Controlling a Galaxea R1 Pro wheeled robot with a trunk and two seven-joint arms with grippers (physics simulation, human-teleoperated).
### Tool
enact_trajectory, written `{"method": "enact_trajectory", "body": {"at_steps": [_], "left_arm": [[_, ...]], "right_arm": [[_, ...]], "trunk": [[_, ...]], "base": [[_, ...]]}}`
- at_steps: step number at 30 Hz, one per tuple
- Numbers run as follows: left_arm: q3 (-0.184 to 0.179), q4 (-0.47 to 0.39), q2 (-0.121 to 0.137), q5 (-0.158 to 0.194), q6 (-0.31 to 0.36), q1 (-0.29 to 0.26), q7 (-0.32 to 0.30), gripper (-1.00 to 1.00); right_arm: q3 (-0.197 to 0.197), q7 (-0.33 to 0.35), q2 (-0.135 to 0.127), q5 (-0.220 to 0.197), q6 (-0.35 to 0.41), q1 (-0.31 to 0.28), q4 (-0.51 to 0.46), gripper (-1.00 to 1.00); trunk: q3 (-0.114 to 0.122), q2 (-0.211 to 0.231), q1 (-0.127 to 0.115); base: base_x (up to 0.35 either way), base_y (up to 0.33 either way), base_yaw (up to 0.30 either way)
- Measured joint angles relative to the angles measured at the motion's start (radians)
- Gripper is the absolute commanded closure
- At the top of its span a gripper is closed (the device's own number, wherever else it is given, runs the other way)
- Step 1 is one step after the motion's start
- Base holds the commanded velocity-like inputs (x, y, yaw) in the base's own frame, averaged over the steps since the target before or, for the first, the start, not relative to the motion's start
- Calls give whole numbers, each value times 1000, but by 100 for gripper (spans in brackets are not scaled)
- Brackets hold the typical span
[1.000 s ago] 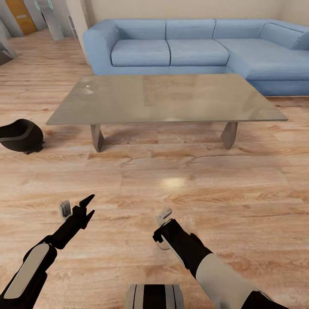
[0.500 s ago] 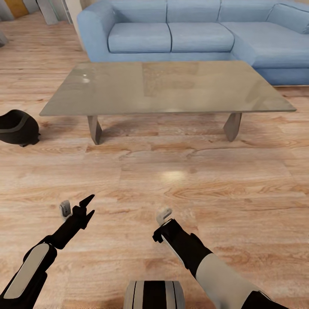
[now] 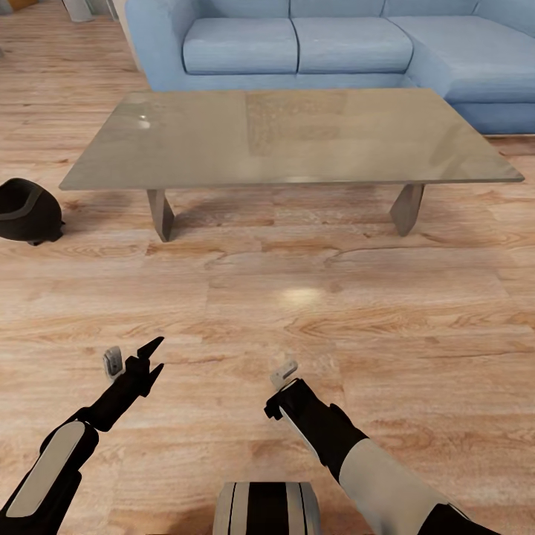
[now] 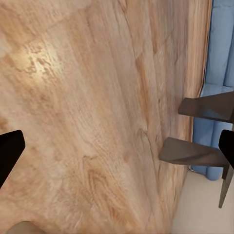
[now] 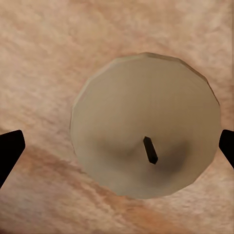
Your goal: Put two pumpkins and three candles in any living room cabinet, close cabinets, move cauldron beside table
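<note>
A round beige candle (image 5: 146,126) with a dark wick stands on the plank floor straight under my right gripper (image 5: 117,156). Its two dark fingertips are spread wide on either side of the candle's top, so the gripper is open. In the head view the right gripper (image 3: 276,405) points down at the floor in front of me. My left gripper (image 3: 154,359) hovers open over bare floor with nothing between its fingers (image 4: 9,153). The black cauldron (image 3: 26,212) sits on the floor beyond the left end of the grey table (image 3: 290,137). The pumpkins and the cabinet are out of view.
A blue corner sofa (image 3: 297,44) stands behind the low table, close to its far edge. Two slanted table legs (image 3: 160,215) rest on the floor. A wide stretch of wood floor lies between the table and my arms.
The whole head view has shifted: table, sofa and cauldron sit higher and look larger, so the camera moved. Both arms keep their places in the picture.
</note>
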Motion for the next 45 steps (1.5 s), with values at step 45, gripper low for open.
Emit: {"method": "enact_trajectory", "body": {"at_steps": [45], "left_arm": [[0, -1, -11, 0, 0, 0, 0, -100]], "right_arm": [[0, 11, 0, -1, -2, 0, -1, -100]], "trunk": [[-31, -2, 4]], "base": [[25, -14, 0]]}}
